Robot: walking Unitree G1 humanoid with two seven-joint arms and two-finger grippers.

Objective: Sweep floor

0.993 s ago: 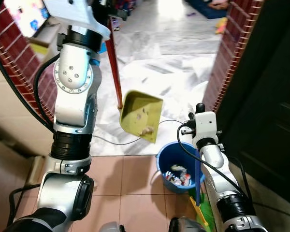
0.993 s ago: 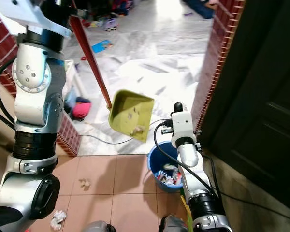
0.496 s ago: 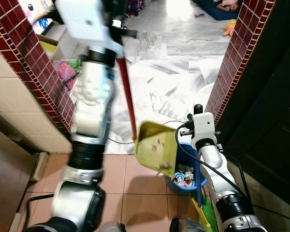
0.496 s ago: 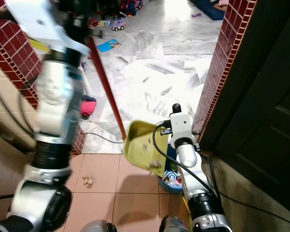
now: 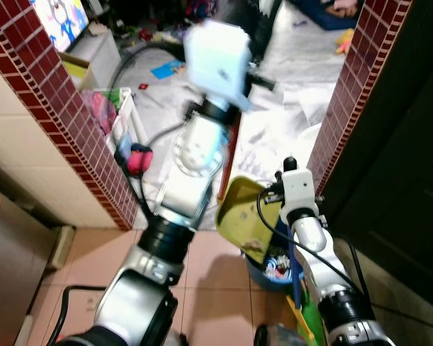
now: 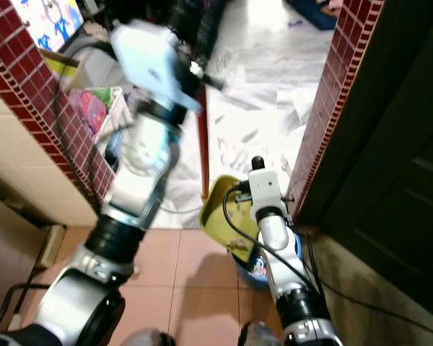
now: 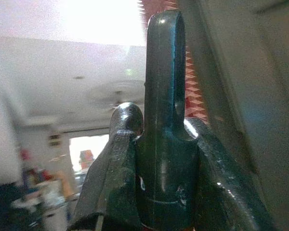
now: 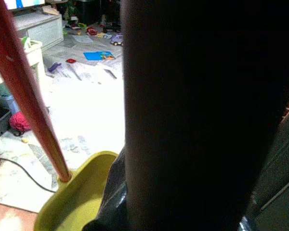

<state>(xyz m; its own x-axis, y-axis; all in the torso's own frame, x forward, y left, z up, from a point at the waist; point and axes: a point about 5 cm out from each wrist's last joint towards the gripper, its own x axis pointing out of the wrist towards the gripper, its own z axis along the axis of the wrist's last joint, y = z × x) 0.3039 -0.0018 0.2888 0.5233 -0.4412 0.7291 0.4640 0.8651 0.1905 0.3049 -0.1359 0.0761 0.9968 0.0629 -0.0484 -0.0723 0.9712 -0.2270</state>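
My left gripper (image 7: 161, 144) is raised high and shut on the dark end of the dustpan's handle. Its red pole (image 5: 229, 155) runs down to the yellow-green dustpan (image 5: 247, 216). The pan hangs steeply tipped over the blue bucket (image 5: 263, 272), which holds litter (image 5: 278, 263). My right arm (image 5: 301, 194) stands just right of the pan. A dark broom handle (image 8: 192, 120) stands close in the right wrist view, and the right gripper looks shut on it. The blue stick (image 5: 294, 277) leads down to a green broom head (image 5: 310, 317).
Red brick walls (image 5: 72, 108) flank a doorway, with a dark door (image 5: 404, 180) on the right. Beyond lies white marble floor (image 5: 289, 79) with scattered toys (image 5: 162, 71) and a white basket (image 5: 119, 119). Pink tiles (image 5: 79, 252) are underfoot.
The left arm has swung right and down, bringing the dustpan from above the marble floor down over the bucket and tipping it steeper. The camera view has also shifted.
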